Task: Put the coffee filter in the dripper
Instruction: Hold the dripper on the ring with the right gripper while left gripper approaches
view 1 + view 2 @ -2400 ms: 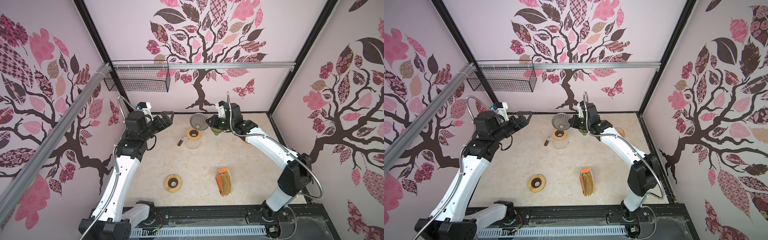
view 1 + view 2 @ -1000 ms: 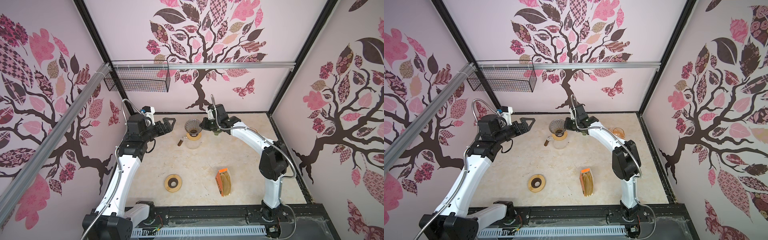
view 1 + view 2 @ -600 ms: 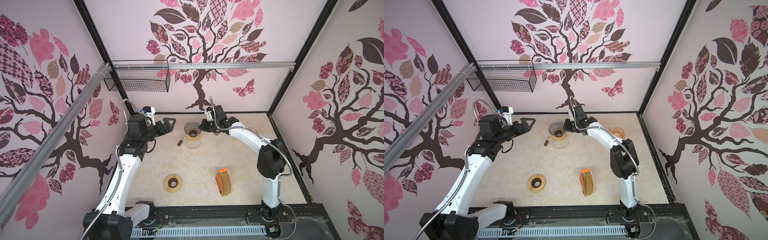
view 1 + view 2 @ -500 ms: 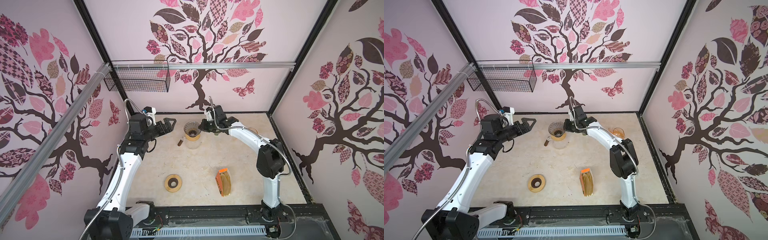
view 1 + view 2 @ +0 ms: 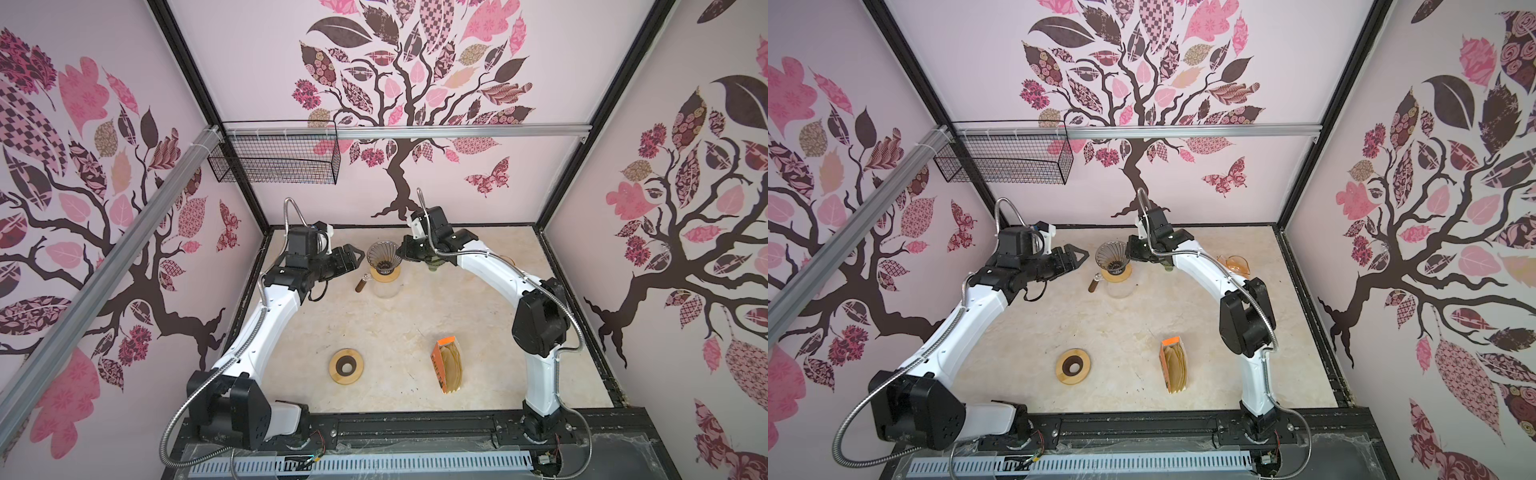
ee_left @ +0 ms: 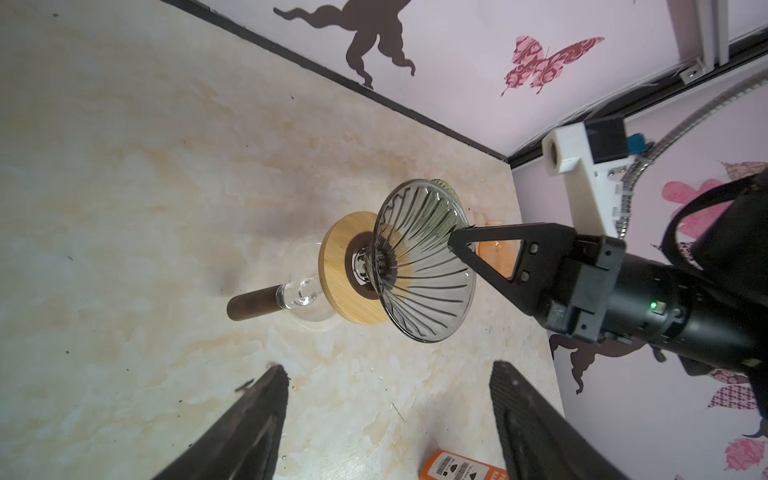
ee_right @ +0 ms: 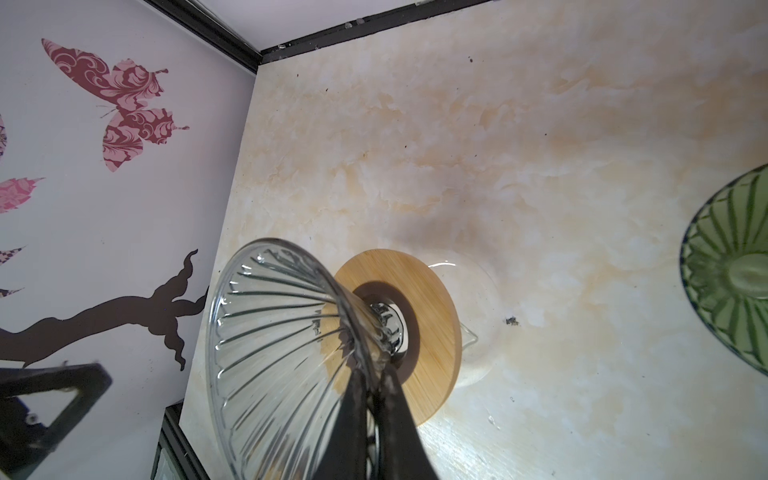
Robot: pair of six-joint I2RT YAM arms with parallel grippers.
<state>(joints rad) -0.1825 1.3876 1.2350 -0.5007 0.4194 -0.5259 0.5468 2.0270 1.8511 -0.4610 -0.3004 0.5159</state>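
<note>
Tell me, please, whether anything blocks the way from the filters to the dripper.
The table between filters and dripper is bare, but the right gripper clamps the dripper's rim, one jaw inside the cone.

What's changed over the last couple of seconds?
The right arm, jaws shut on the dripper, carried it left and down until its tip sat in the wooden collar of the jug. The left arm reached toward it, jaws narrowing. Filter pack and wooden ring unmoved.

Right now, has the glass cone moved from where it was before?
Yes. The dripper has come forward from behind the carafe and now rests tilted on its wooden collar, with the right gripper pinching its rim.
</note>
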